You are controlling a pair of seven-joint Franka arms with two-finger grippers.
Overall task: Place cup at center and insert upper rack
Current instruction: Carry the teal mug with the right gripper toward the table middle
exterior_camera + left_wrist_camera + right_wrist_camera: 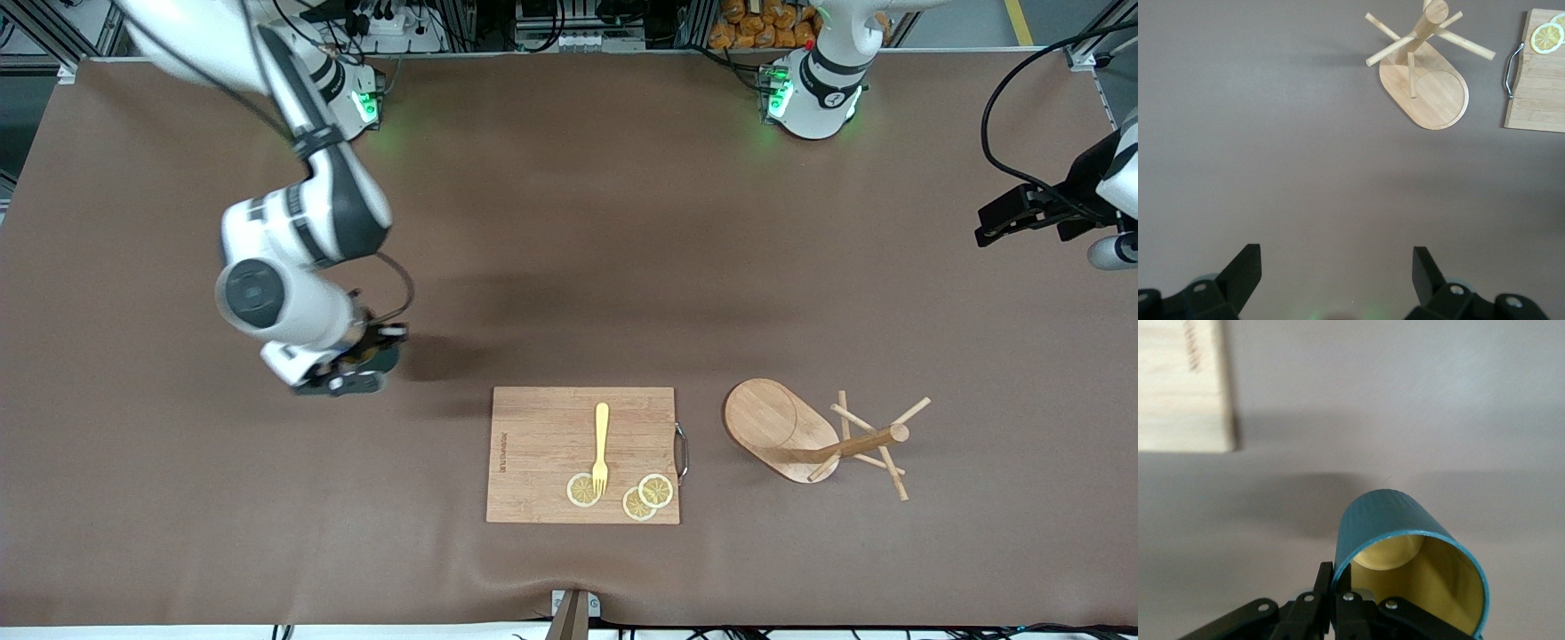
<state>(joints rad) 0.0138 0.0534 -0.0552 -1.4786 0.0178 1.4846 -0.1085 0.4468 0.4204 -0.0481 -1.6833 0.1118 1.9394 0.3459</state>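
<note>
The teal-green cup (1398, 527) with a tan-yellow inside hangs tilted from my right gripper (1336, 570), which is shut on its rim with one finger inside and one outside. In the front view the right gripper (354, 369) holds the cup (389, 357) low over the table, beside the cutting board toward the right arm's end. The wooden mug tree (782, 428) stands on its oval base beside the board toward the left arm's end; it also shows in the left wrist view (1425, 80). My left gripper (1009, 216) waits open and empty (1338, 267) over bare table at the left arm's end.
A rectangular wooden cutting board (542, 444) with a metal handle lies near the front edge and carries a yellow fork (601, 444) and three lemon slices (655, 491). Its corner shows in the right wrist view (1178, 387). Brown table cover (569, 222) spreads around.
</note>
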